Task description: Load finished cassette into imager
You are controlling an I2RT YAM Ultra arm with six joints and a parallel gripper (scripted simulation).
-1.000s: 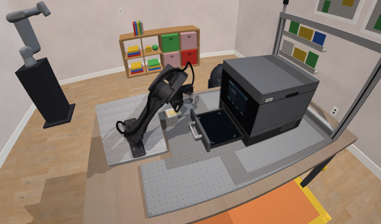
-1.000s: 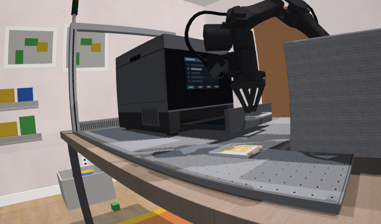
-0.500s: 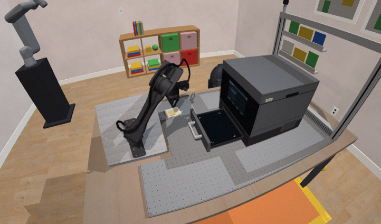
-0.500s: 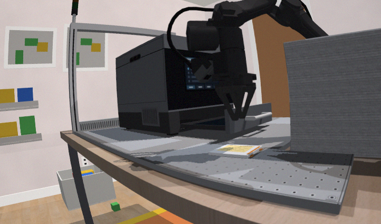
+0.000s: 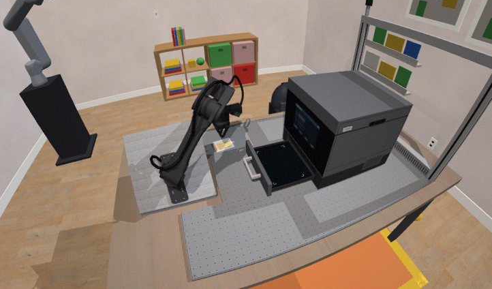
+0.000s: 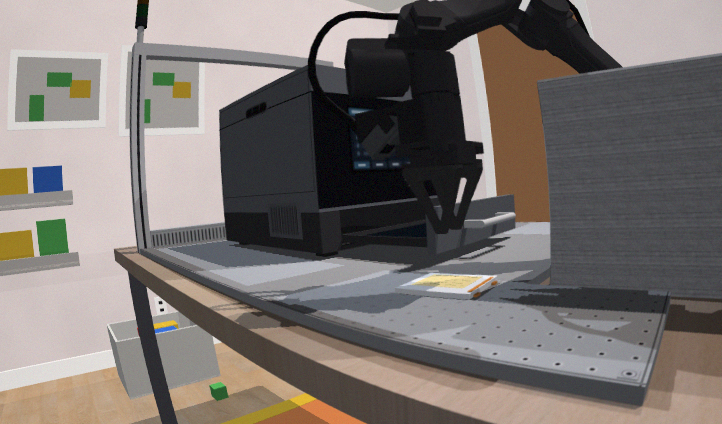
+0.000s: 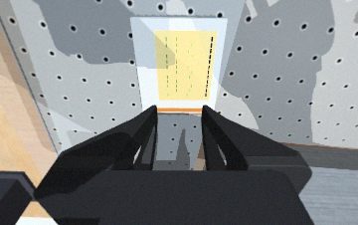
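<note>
The finished cassette [image 5: 223,144], a white flat plate with a yellow gel window and an orange edge strip, lies flat on the perforated bench left of the drawer; it also shows in the exterior view [image 6: 450,284] and the wrist view [image 7: 181,67]. My gripper [image 5: 222,130] [image 6: 446,226] [image 7: 179,112] hangs above it, pointing down, fingers partly open with nothing between them, tips at the cassette's orange end. The gel imager IM [image 5: 345,118] [image 6: 287,169] stands at the right with its drawer [image 5: 281,164] pulled out. The dark glass with white corner marks is bare.
The drawer's white handle [image 5: 251,166] faces the cassette. My arm's base sits on a raised grey platform, which rises as a wall beside the cassette in the exterior view [image 6: 634,174]. A metal frame stands behind the imager.
</note>
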